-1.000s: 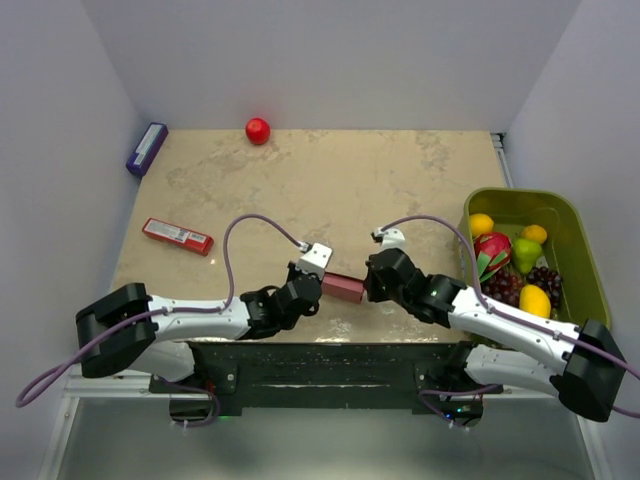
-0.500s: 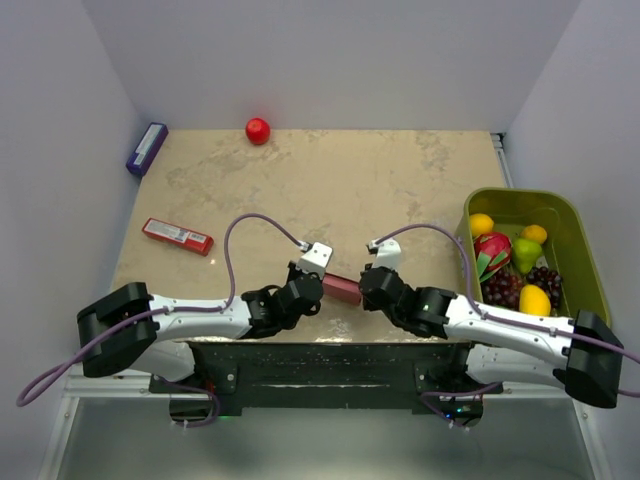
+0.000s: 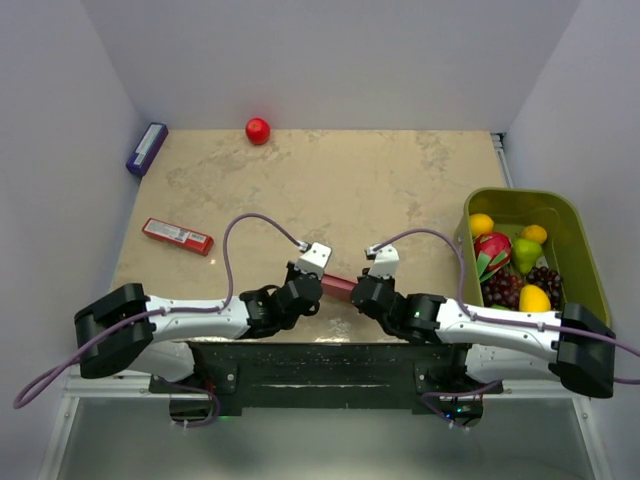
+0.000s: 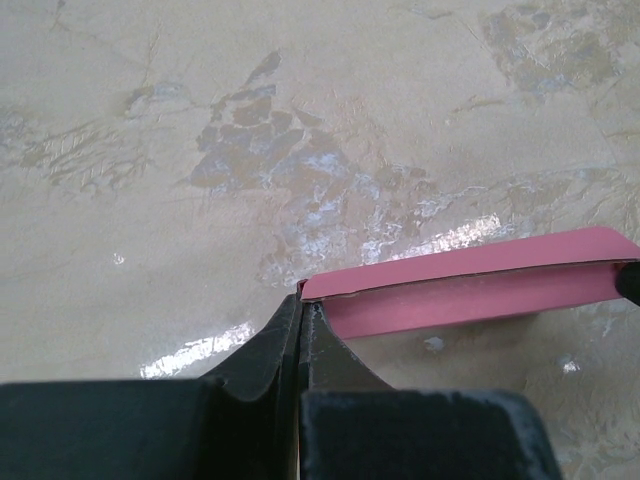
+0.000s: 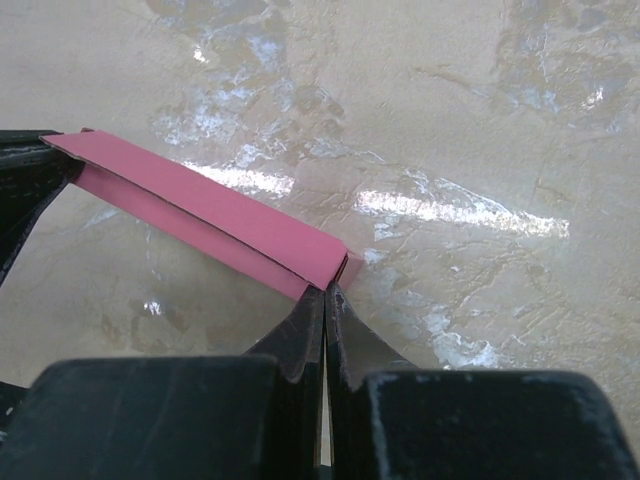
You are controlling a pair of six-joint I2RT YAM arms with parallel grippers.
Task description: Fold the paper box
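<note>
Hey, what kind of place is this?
Likely a robot lab test cell: a left arm and right arm bolted to a marble-patterned table, plain walls boxing it in, a green bin of fruit.

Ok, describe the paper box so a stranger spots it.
At the near edge of the table, between the arms, find the paper box: slim pink card pinched at both ends by the left gripper and right gripper. The red packet farther left lies loose.

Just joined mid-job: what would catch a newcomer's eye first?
The left gripper and right gripper pinch opposite ends of the pink paper box near the front edge of the table. A green bin of bright fruit sits far right; a round red object lies at the back.
</note>
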